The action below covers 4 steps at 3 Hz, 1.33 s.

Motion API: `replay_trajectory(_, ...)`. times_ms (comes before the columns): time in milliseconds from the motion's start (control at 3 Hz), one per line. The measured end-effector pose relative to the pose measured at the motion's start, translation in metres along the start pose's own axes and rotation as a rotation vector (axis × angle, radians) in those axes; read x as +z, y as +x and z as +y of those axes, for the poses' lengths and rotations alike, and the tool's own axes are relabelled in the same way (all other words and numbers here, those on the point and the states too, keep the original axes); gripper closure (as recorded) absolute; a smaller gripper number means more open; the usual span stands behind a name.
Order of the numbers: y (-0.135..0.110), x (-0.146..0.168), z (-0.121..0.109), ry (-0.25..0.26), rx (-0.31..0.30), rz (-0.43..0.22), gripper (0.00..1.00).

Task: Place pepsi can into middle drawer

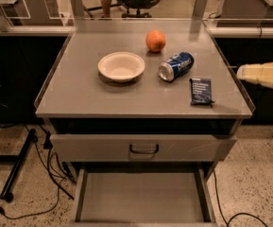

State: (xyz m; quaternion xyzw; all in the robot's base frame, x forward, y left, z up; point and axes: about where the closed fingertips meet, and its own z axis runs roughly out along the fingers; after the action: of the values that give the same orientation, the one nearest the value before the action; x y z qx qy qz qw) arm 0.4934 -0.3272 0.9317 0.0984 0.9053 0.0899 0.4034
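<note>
In the camera view I saw the pepsi can (175, 66) lying on its side right of the counter's (79, 93) centre, just beside the bowl (121, 66). The middle drawer (140, 196) stood open below the front edge. The gripper (243, 73) hung just off the right edge; I could not tell its state.

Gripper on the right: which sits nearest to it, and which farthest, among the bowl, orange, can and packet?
The gripper is at the right edge of the view, just off the table.
1. Packet, right front of the top.
2. Can, on its side, right of centre.
3. Orange, toward the back.
4. Bowl, left of centre.
</note>
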Motion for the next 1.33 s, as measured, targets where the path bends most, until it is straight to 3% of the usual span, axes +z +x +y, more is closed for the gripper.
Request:
replay_trajectory(333, -0.053, 0.029, 0.036, -0.057, 0.105, -0.016, 0.0)
replay_trajectory(667, -0.052, 0.026, 0.034, -0.048, 0.103, -0.023, 0.0)
replay_trajectory(1000, -0.051, 0.028, 0.025, -0.009, 0.145, -0.023, 0.0)
replay_trajectory(1333, -0.06, 0.046, 0.037, -0.007, 0.175, -0.005, 0.0)
